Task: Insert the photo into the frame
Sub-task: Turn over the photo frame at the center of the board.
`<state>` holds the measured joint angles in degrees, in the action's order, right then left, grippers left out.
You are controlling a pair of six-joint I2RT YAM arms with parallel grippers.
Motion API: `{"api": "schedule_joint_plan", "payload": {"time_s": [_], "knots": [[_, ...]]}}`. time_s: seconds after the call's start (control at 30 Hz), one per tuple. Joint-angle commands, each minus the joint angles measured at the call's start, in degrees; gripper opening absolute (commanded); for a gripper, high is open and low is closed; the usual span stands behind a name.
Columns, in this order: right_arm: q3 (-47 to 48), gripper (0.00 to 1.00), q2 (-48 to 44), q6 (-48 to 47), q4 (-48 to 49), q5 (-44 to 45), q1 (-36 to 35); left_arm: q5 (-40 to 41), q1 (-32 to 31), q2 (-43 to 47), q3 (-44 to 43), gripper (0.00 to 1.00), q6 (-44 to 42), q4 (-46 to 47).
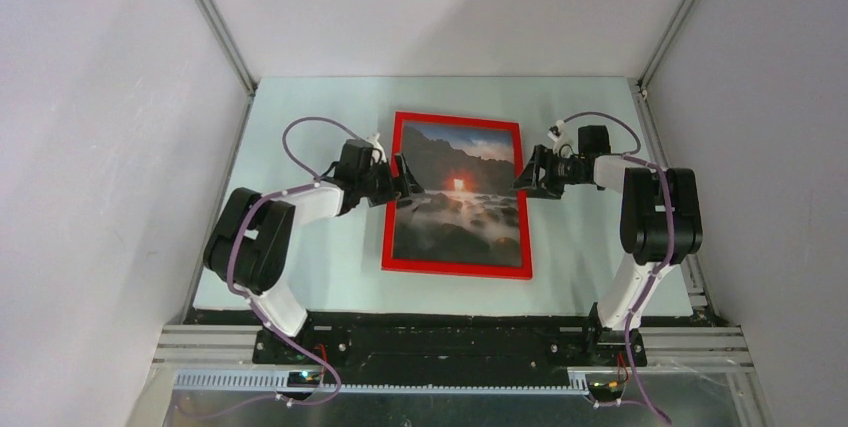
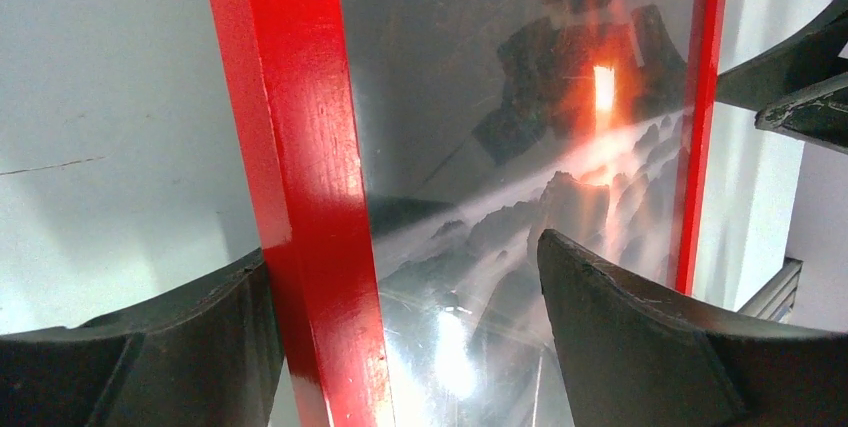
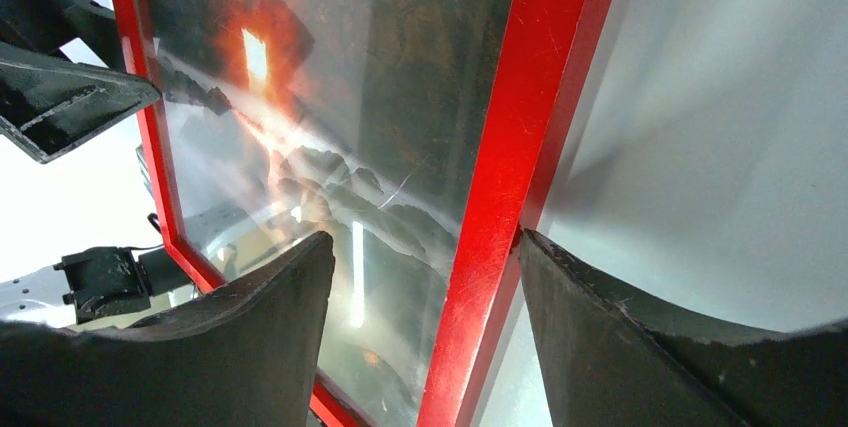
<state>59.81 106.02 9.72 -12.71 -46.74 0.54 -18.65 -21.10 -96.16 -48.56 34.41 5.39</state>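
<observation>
The frame lies flat, red front up, in the middle of the table. The photo, dark rocks, white mist and a glowing orange sun, shows behind its pane. My left gripper is open at the frame's left rail, one finger outside the rail and one over the pane, holding nothing. My right gripper is open the same way at the right rail. The photo also shows under the glossy pane in the left wrist view and in the right wrist view.
The pale green table is closed in by white walls at the left, right and back, with metal posts at the far corners. The two arm bases stand at the near edge.
</observation>
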Motion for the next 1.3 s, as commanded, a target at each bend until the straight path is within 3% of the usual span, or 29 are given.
{"api": "schedule_joint_plan", "payload": {"time_s": [0.0,1.27], "knots": [[0.0,0.72,-3.3,-2.2,-1.8,-0.8,0.9,-1.0,-1.5,0.1,-3.3,0.88,-1.9,3.6],[-1.6,0.72,-3.0,-2.8,-0.8,0.8,1.3,4.5,-2.2,3.2,-0.9,0.96,-4.9,2.7]]}}
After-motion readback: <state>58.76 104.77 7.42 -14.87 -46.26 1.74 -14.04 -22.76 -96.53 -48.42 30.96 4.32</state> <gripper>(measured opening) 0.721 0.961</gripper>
